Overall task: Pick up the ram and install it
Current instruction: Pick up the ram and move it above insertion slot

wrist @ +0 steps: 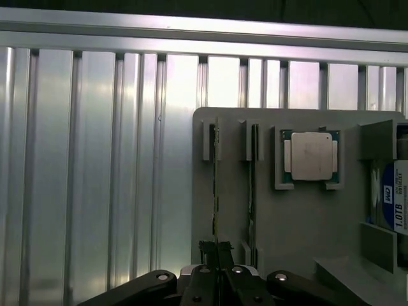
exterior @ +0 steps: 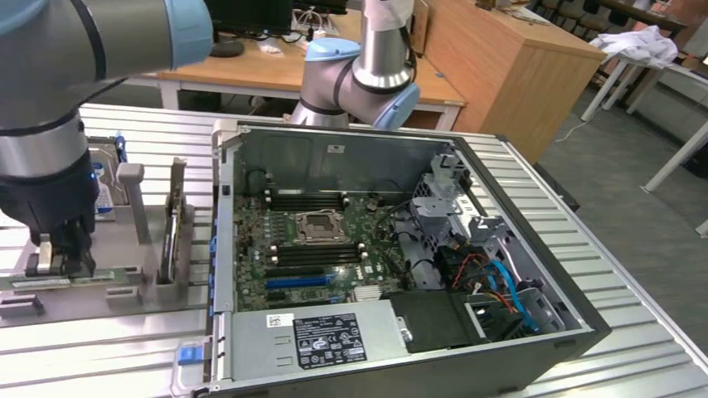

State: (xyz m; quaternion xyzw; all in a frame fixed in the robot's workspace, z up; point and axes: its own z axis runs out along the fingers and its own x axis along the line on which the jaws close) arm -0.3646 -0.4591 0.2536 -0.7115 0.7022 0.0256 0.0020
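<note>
**Exterior view:** The arm's gripper [exterior: 61, 259] is down at a grey holder [exterior: 128, 290] on a ribbed metal table [exterior: 99, 344]. It is to the exterior view's left of an open computer case [exterior: 553, 332]. The black label [exterior: 328, 338] on the case's power supply is too small to read.

**Wrist view:** The jaws are pinched narrow on the ram [wrist: 215, 185], which is held on edge above the slot nearest the holder's edge. A second stick [wrist: 254, 178] stands just beside it. Further along sit a silver processor [wrist: 310, 156] and a blue-labelled hard drive [wrist: 396, 197] marked "1.0TB".

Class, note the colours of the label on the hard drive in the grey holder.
Blue and white; the hard drive label shows best in the wrist view.
</note>
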